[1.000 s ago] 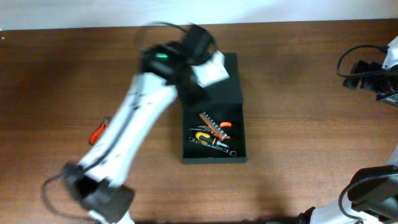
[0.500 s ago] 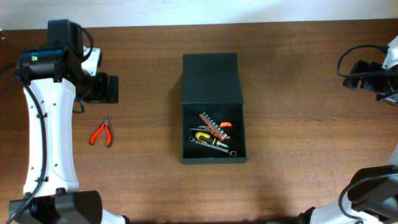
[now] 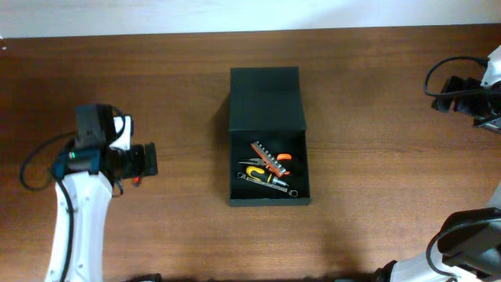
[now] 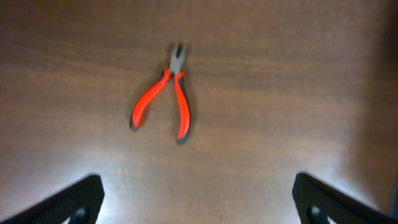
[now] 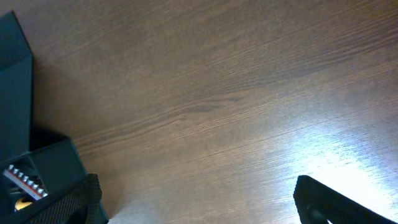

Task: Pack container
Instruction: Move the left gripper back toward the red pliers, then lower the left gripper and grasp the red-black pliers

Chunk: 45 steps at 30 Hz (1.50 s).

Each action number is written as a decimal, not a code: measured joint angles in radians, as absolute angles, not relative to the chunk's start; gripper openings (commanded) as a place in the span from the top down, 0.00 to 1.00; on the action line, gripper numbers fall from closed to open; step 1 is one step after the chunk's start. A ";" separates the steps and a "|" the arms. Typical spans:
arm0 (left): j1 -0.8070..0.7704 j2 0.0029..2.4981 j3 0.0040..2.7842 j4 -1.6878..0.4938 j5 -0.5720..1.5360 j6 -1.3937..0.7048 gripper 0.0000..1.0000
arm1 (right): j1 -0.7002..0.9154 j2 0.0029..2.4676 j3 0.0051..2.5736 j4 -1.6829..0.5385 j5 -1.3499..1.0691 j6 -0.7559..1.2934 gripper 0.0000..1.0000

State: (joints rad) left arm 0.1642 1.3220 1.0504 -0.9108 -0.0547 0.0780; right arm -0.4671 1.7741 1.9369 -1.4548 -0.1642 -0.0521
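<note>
The container (image 3: 266,98) sat at the middle of the table (image 3: 376,196), its lid flap back toward 12 o'clock and tools (image 3: 266,168) inside. At its 9 o'clock, well apart, the left gripper (image 4: 199,202) hung spread wide above the red pliers (image 4: 175,78). They lay off-centre with handles splayed, so closing might catch one handle and swing them. The right gripper (image 5: 199,205), at 3 o'clock, was spread and empty.

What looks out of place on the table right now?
Only the red pliers: they lie alone on the wood below the open left hand, handles spread, while the other tools sit inside the open box. Nothing looks spilled or damaged.
</note>
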 measured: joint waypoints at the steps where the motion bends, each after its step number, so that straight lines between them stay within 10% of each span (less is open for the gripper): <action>1: 0.164 1.304 1.011 -0.860 -0.049 0.078 0.01 | -0.467 1.774 1.937 -1.454 -0.164 -0.052 0.01; 45: 0.175 1.726 1.001 -0.686 0.005 0.028 0.01 | -0.467 1.774 1.846 -1.427 -0.164 -0.051 0.01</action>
